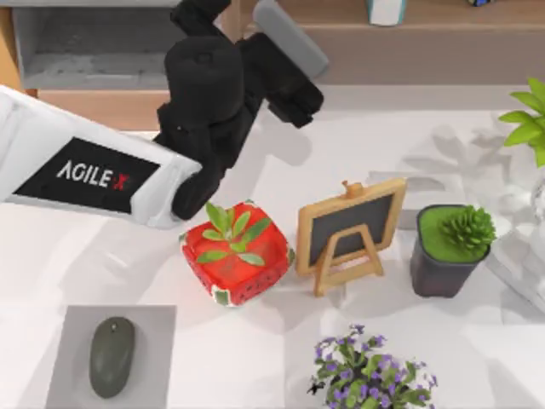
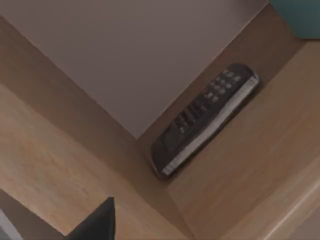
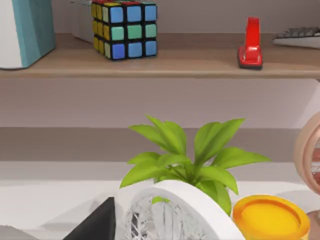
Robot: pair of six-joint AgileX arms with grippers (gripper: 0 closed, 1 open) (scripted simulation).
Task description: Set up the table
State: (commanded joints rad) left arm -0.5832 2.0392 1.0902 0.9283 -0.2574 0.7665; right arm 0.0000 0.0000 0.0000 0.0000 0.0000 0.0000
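The left arm (image 1: 204, 111) reaches over the table (image 1: 51, 256) into the shelf (image 1: 409, 51) toward the remote (image 2: 205, 117); I can't tell its claw's spread, so best approach slowly, aligned along it.

white table (image 1: 255, 358), red watermelon-patterned pot (image 1: 237, 266), multicoloured cube (image 3: 125, 28)

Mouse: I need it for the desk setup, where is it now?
In the top view the mouse lies on the grey pad at the table's front left, left of the red pot.
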